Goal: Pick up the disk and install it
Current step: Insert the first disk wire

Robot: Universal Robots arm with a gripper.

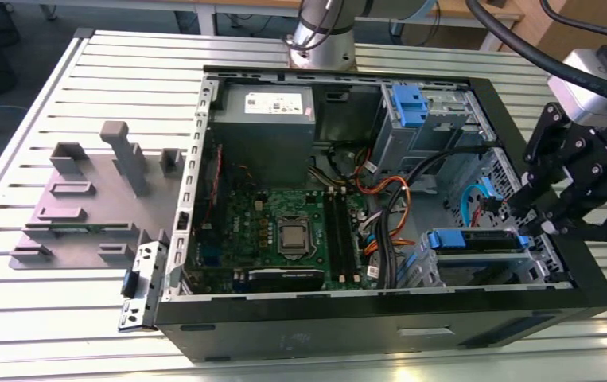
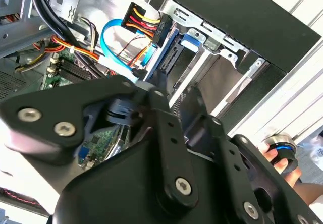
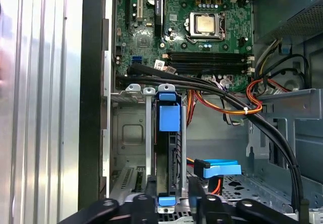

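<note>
The disk point(image 1: 473, 241) sits in the drive cage at the corner of the open computer case point(image 1: 314, 334) on the exterior view's right, its blue bracket facing up. In the first wrist view the disk point(image 3: 169, 156) stands on edge between the cage's metal rails, with the blue bracket tab at its far end. My gripper point(image 1: 534, 225) hangs over the case wall at the disk's outer end. In the first wrist view the gripper point(image 3: 166, 204) straddles that near end. The second wrist view shows the disk point(image 2: 176, 62) past the gripper's black linkage.
Inside the case lie the motherboard point(image 1: 282, 231), the grey power-supply box point(image 1: 264, 119), orange and black cables point(image 1: 383, 215) and a blue cable point(image 1: 484, 195) close to the cage. A grey fixture plate point(image 1: 80, 199) lies on the slatted table. A person's hand point(image 2: 282, 158) shows outside the case.
</note>
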